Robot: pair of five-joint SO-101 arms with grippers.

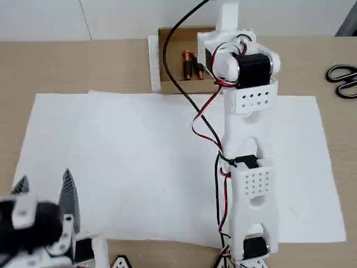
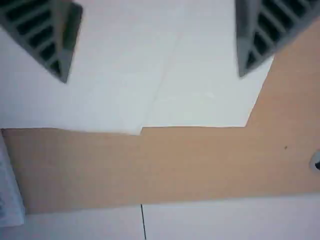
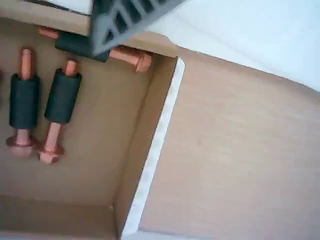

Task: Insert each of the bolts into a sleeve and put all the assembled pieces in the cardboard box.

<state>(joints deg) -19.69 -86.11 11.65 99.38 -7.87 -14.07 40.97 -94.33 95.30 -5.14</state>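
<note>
The cardboard box (image 1: 167, 64) stands at the far edge of the white paper. Inside it lie two copper bolts, each in a black sleeve (image 3: 24, 102) (image 3: 62, 97), side by side on the box floor (image 3: 100, 150). A third sleeved bolt (image 3: 127, 56) rests against the box wall, partly covered by my right gripper (image 3: 125, 17). In the high view the right arm (image 1: 245, 67) hangs over the box and the assembled pieces (image 1: 189, 64). My left gripper (image 1: 44, 187) (image 2: 152, 72) is open and holds nothing, low over the near left corner of the paper.
A large white paper sheet (image 1: 139, 156) covers the middle of the wooden table (image 1: 56, 67). Scissors (image 1: 343, 78) lie at the far right. Red and black cables (image 1: 206, 123) run along the right arm.
</note>
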